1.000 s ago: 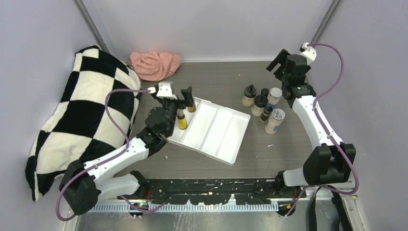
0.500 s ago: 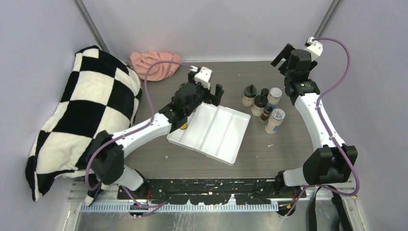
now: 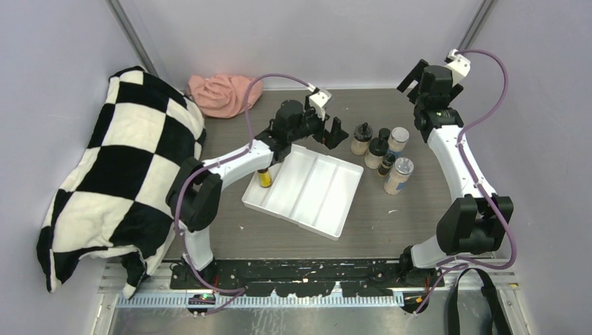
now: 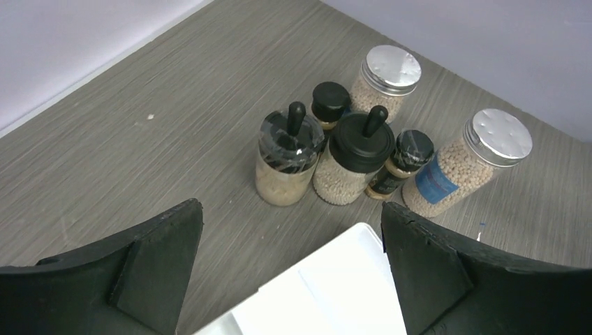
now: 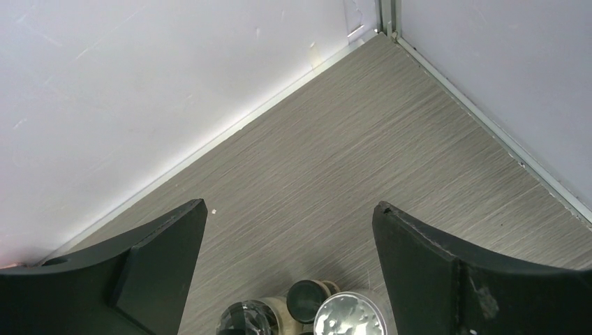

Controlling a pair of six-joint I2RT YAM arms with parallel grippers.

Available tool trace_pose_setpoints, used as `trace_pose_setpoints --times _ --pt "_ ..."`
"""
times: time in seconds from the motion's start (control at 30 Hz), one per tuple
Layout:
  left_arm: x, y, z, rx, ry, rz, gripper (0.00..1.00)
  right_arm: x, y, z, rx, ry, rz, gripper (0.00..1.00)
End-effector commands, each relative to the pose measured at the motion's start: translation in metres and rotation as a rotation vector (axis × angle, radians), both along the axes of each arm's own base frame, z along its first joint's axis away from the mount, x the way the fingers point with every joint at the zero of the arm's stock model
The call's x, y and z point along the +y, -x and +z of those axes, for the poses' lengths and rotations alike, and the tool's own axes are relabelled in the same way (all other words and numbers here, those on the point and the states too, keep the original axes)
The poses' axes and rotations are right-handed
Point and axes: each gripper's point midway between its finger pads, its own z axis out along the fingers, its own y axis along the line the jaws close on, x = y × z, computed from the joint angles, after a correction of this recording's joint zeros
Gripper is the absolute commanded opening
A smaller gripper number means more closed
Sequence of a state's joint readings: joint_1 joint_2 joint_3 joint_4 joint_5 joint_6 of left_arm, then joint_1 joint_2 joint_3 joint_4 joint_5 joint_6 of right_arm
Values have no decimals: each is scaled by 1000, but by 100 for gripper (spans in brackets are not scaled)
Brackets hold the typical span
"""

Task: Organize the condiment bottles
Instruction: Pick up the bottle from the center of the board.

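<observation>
Moved: the left gripper point(image 3: 331, 132) has swung off the white tray point(image 3: 307, 202) toward the bottle cluster point(image 3: 380, 150), fingers spread, nothing held.
Top view: one yellow bottle point(image 3: 264, 177) stands in the tray's leftmost compartment, and the left arm hides the space behind it. The right gripper point(image 3: 417, 75) hangs wide open and empty by the back wall.
Left wrist: the cluster sits bunched on the table, with black-lidded jars point(image 4: 290, 157), silver-lidded shakers point(image 4: 387, 77) and tiny dark bottles point(image 4: 401, 160). The labels are unreadable and the tray corner is cut off.
Right wrist: only three bottle tops point(image 5: 349, 319) peek in at the bottom edge.
</observation>
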State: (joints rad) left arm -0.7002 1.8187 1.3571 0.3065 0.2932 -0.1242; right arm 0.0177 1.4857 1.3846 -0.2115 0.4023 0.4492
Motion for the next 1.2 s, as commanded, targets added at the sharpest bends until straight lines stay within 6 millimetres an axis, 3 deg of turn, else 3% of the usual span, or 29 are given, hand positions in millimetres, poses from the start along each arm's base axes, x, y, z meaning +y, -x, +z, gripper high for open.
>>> trace_pose_setpoints --times 0.0,0.03,0.37,0.7,1.17 --pt "-26 1 23 -25 77 -151 100 -2 -8 39 -106 -6 -10 95" --pt "-29 -2 21 -19 78 -163 100 -15 -8 40 -108 -5 -36 95" --pt "-62 -16 -7 25 69 -290 100 -27 -22 37 -115 4 -60 96" --pt "-76 -26 -38 3 27 -360 100 -24 -31 37 -130 -3 -35 96" --pt "-88 -39 -61 -18 -12 -381 100 -21 -27 43 -154 2 -17 95"
